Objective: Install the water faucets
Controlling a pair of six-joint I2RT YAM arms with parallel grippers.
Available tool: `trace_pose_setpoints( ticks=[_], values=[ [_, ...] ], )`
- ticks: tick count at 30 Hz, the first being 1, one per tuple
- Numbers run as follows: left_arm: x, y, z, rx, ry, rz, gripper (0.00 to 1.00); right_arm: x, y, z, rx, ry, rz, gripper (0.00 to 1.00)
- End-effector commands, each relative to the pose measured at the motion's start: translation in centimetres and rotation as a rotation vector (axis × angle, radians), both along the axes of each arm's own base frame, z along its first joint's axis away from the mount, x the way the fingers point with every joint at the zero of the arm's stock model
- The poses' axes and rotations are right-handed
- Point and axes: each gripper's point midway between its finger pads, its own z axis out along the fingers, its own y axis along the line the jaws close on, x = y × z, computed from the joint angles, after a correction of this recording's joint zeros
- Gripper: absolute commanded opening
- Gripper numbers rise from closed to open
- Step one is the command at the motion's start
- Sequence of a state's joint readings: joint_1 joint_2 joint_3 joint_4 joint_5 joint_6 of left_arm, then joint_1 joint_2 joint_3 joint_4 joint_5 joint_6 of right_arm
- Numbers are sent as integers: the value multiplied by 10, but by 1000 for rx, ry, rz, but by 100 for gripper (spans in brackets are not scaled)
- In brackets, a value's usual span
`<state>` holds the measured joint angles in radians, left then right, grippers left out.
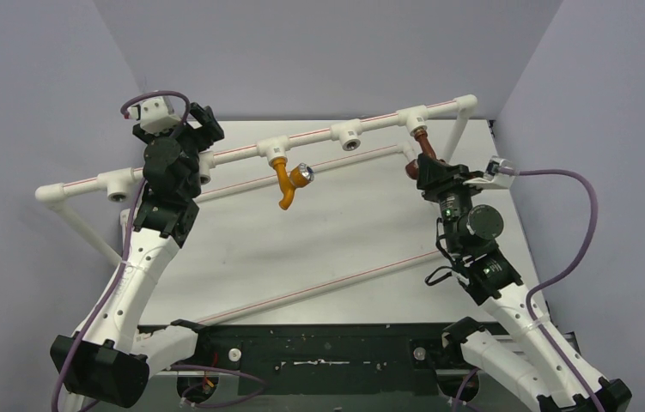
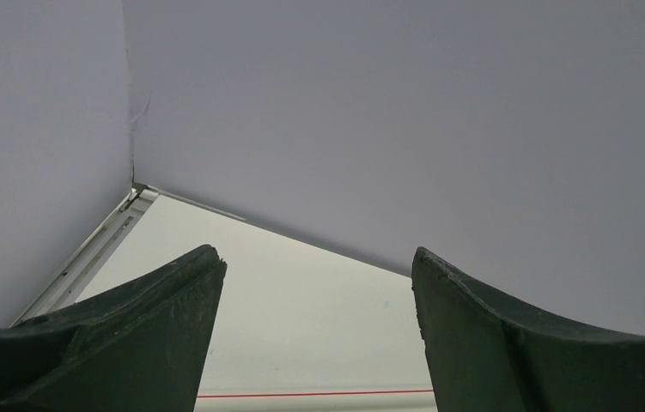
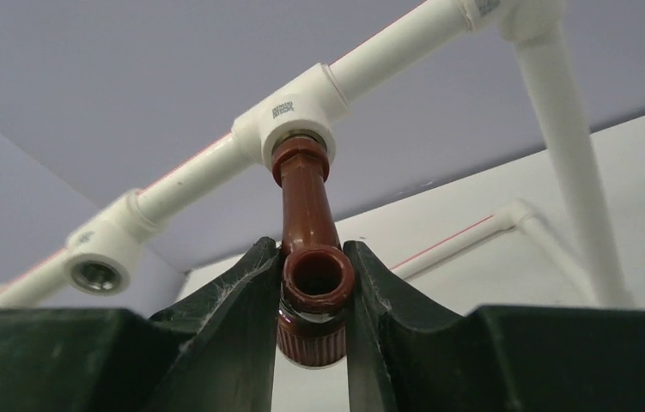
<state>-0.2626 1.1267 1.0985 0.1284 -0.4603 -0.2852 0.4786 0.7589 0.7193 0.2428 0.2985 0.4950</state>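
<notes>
Our right gripper is clamped on the dark red-brown plastic faucet, its end seated in a white T-shaped pipe socket. We judge it light, rigid and slick: grip the body at the bend. The orange-yellow faucet hangs from another socket; our left gripper gapes, empty.

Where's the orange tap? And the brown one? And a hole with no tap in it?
Orange tap [image 1: 282, 182]: top view, on its bent body.
Brown tap [image 3: 305, 202]: right wrist view, on its stem.
Empty socket [image 3: 114, 237]: right wrist view, on its white body.
</notes>
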Motion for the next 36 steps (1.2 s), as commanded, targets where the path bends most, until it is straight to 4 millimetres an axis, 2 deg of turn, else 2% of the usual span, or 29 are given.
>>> trace_pose_setpoints(
  ticks=[1,10,17,22,25,30,33,34,36],
  values=[
    [-9,-7,-125,111,403,-35,78,-19,-3,58,476,-118,75,0],
    [-9,-7,-125,113,405,-35,78,-29,-5,68,831,-93,141,0],
    [-10,-6,-126,117,406,-32,78,-29,-11,66,1050,-32,136,0],
    [-10,-6,-125,119,404,-28,78,-25,-13,67,1156,31,102,0],
    [-10,-6,-125,120,404,-27,77,-20,-8,66,1224,67,116,0],
    [-9,-6,-126,122,407,-30,78,-11,5,59,1244,124,137,0],
    [-10,-5,-125,122,404,-28,77,-11,4,57,1225,137,120,0],
    [-10,-5,-125,123,405,-26,78,-12,2,55,1213,138,104,2],
    [-10,-5,-125,123,404,-25,77,-14,-3,49,1190,152,70,14]
  ],
)
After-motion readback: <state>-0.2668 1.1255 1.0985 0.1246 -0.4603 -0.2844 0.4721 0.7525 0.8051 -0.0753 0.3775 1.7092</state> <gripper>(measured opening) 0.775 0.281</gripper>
